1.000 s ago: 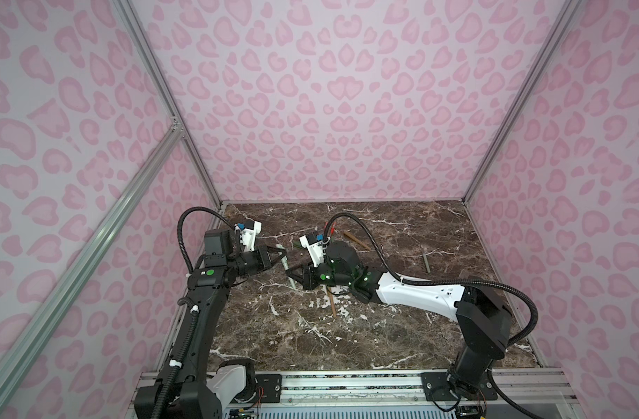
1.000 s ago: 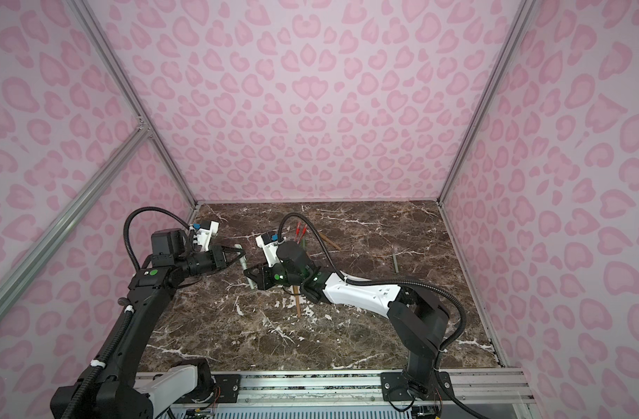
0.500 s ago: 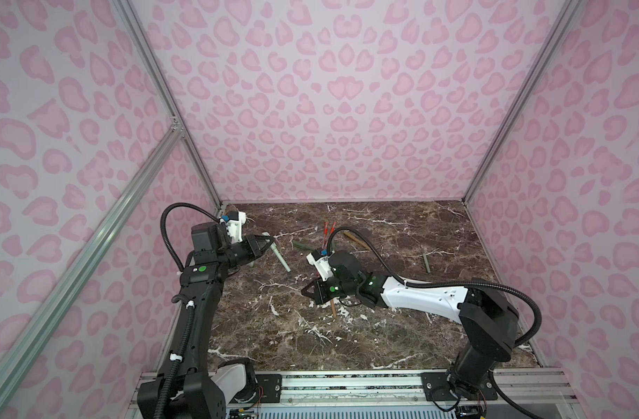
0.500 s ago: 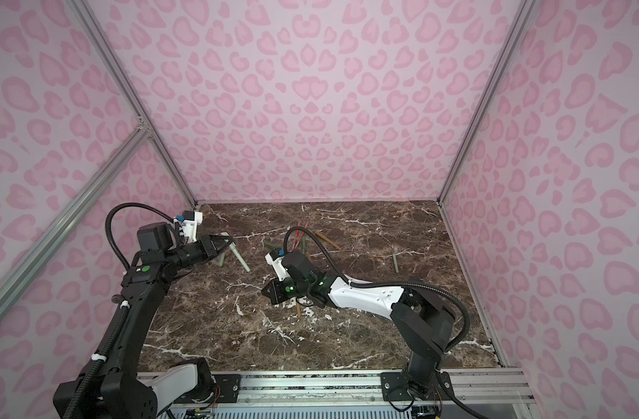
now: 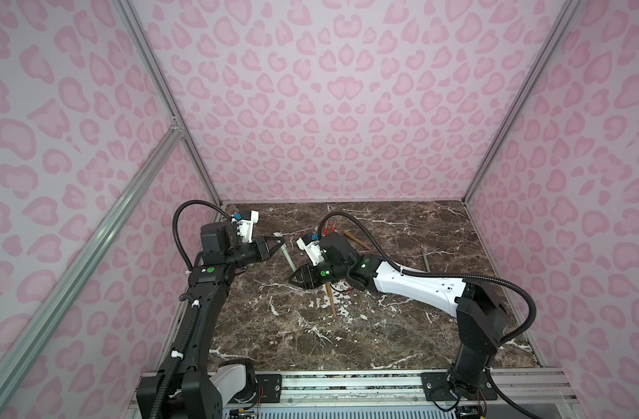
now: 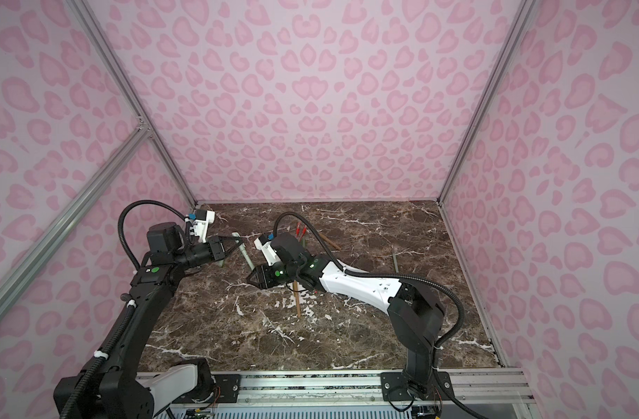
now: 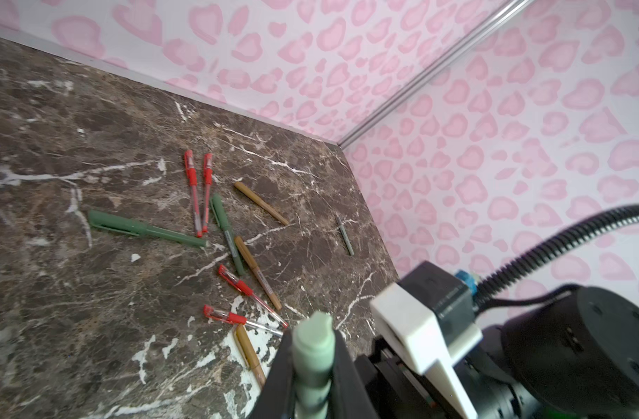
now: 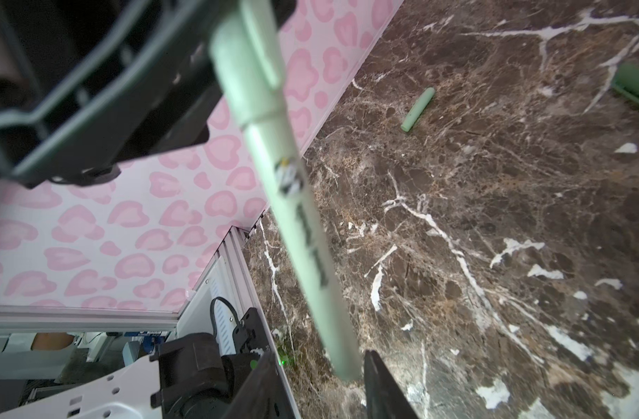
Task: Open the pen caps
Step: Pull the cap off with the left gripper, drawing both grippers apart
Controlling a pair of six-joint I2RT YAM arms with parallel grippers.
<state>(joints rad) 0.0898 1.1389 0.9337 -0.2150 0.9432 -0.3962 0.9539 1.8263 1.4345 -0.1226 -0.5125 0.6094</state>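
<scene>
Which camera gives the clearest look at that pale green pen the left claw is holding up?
The right wrist view: the pale green pen fills the frame, cap seam and printing visible, clamped in the left gripper. The left wrist view shows only its capped end. In both top views it is a thin slanted stick.

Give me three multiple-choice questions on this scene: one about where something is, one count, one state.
1. Where does the loose pale green cap lie?
A. In the right gripper
B. On the table near the wall
C. On the red pens

2. How many red pens show in the left wrist view?
A. Two
B. Four
C. Six

3. What is the left gripper doing?
A. Open, empty
B. Shut on a red pen
C. Shut on the pale green pen

Answers:
1 B: the pale green cap rests alone on the table.
2 B: four red pens lie there.
3 C: the left gripper clamps the pale green pen.
</scene>
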